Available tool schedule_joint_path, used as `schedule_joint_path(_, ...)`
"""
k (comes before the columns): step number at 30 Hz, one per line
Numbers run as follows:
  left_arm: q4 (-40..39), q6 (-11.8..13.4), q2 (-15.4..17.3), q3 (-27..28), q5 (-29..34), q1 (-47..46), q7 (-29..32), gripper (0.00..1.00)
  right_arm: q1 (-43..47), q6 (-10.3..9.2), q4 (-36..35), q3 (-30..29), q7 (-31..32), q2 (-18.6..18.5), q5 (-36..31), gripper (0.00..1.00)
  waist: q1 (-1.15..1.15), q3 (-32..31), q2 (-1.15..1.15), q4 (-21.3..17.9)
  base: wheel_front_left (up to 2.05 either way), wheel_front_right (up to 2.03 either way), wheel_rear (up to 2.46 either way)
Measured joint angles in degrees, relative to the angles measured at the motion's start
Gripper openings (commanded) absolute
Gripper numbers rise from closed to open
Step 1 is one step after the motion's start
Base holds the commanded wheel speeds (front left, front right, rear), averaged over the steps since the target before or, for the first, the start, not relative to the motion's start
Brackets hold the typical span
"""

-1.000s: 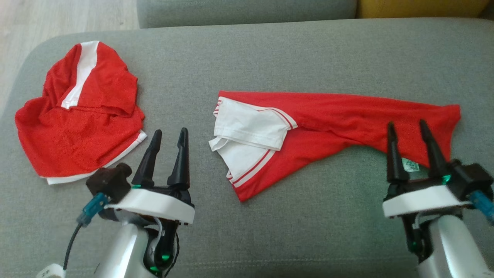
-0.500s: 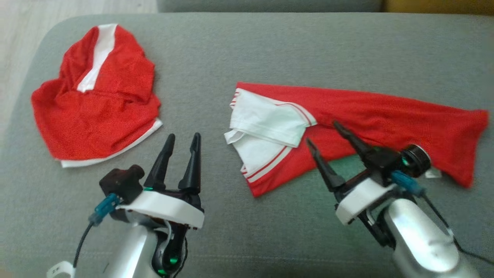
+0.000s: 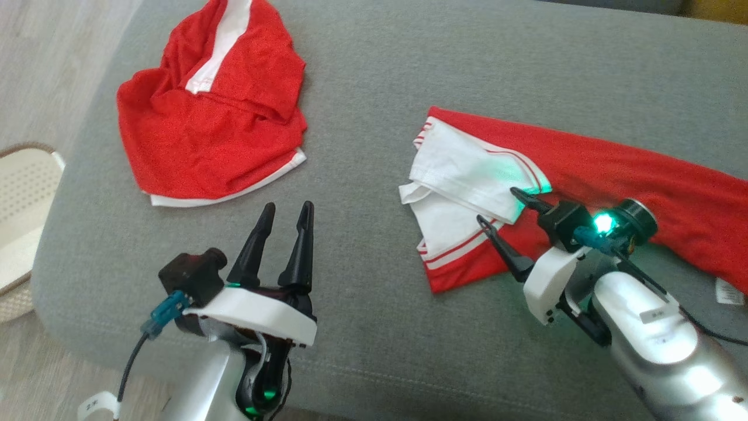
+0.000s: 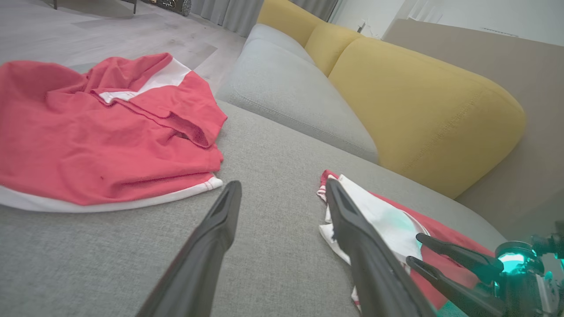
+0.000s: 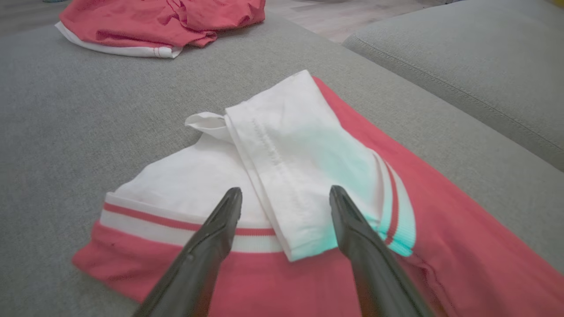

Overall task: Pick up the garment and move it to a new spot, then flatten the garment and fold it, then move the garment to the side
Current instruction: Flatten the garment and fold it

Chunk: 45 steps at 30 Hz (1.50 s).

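A long red garment (image 3: 613,169) with white sleeves folded over its left end lies flat on the grey sofa seat (image 3: 374,70); it also shows in the right wrist view (image 5: 308,145) and the left wrist view (image 4: 379,220). My right gripper (image 3: 497,205) (image 5: 285,190) is open, its fingers pointing left, low over the white sleeve end with nothing between them. It also shows in the left wrist view (image 4: 414,248). My left gripper (image 3: 287,205) (image 4: 282,183) is open above bare cushion, left of the garment.
A second red garment (image 3: 216,123) (image 4: 88,132) (image 5: 163,17) with a white stripe lies bunched at the seat's far left. A pale basket (image 3: 23,193) stands on the floor off the left edge. Yellow back cushions (image 4: 418,101) rise behind the seat.
The camera has swung, shifting the whole picture. My right gripper has moved left from the garment's right end to its white sleeve end. The left gripper has moved a little.
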Motion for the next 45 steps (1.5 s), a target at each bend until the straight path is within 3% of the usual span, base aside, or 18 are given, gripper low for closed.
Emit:
schedule_joint_path(8, -0.04, 0.01, -0.01, -0.01, 0.00, -0.29, 0.00, 1.00, -2.79, 0.00, 6.44, 1.47, 0.27, -0.07, 1.08, 1.00, 0.00, 1.23, 0.00, 1.67, 0.00, 0.00, 0.00)
schedule_joint_path(9, -0.04, 0.01, -0.01, -0.01, 0.00, -0.46, 0.00, 1.00, -2.97, 0.00, 7.09, 1.56, 0.26, -0.04, 1.23, 0.89, 0.00, 1.30, 0.00, 1.72, 0.00, 0.00, 0.00)
schedule_joint_path(10, -0.05, 0.02, -0.01, -0.01, 0.00, -0.68, 0.00, 1.00, -3.29, 0.00, 7.55, 1.65, 0.23, 0.04, 1.51, 0.34, 0.00, 1.32, 0.00, 1.71, 0.00, 0.00, 0.00)
schedule_joint_path(11, -0.11, 0.02, -0.01, -0.01, 0.00, -0.86, 0.00, 1.00, -3.66, 0.00, 7.98, 1.65, 0.09, 0.18, 1.78, 0.00, 0.00, 1.31, 0.00, 1.67, 0.00, 0.00, 0.00)
schedule_joint_path(21, 0.15, 0.26, -0.01, 0.00, 0.01, -0.84, 0.00, 1.00, -4.63, 0.00, 9.54, 1.81, -1.58, 0.67, 4.50, 0.00, 0.00, -0.22, 0.00, 0.53, 0.00, 0.00, 0.00)
schedule_joint_path(27, 0.20, 0.26, -0.01, 0.00, 0.01, -0.80, 0.00, 1.00, -5.63, 0.00, 6.46, -0.64, -0.88, -0.05, 7.31, 0.00, 0.00, -1.12, 0.00, -0.05, 0.00, 0.00, 0.00)
schedule_joint_path(35, -0.67, 0.16, -0.01, -1.78, -1.00, -1.19, 0.00, 1.00, -19.46, 0.00, 2.69, -4.99, 7.66, -7.33, 10.71, 0.00, 0.00, 2.18, 0.00, 1.33, 0.00, 0.00, 0.00)
schedule_joint_path(43, -1.58, 0.20, -0.11, -4.32, -2.54, -5.50, 0.00, 1.00, -33.99, 0.00, 9.91, -0.01, 13.14, -14.90, 9.77, 0.00, 0.00, 7.56, 0.00, 5.64, 0.00, 0.00, 0.00)
schedule_joint_path(44, -1.67, 0.21, -0.11, -4.42, -2.60, -5.72, 0.00, 1.00, -35.74, 0.00, 11.87, 0.26, 13.17, -15.77, 8.77, 0.31, 0.00, 8.28, 0.00, 6.17, 0.00, 0.00, 0.00)
schedule_joint_path(45, -1.69, 0.30, -0.11, -4.52, -2.69, -5.82, 0.00, 1.00, -37.44, 0.00, 14.26, 0.05, 13.22, -16.22, 7.91, 1.00, 0.00, 8.96, 0.00, 6.63, 0.00, 0.00, 0.00)
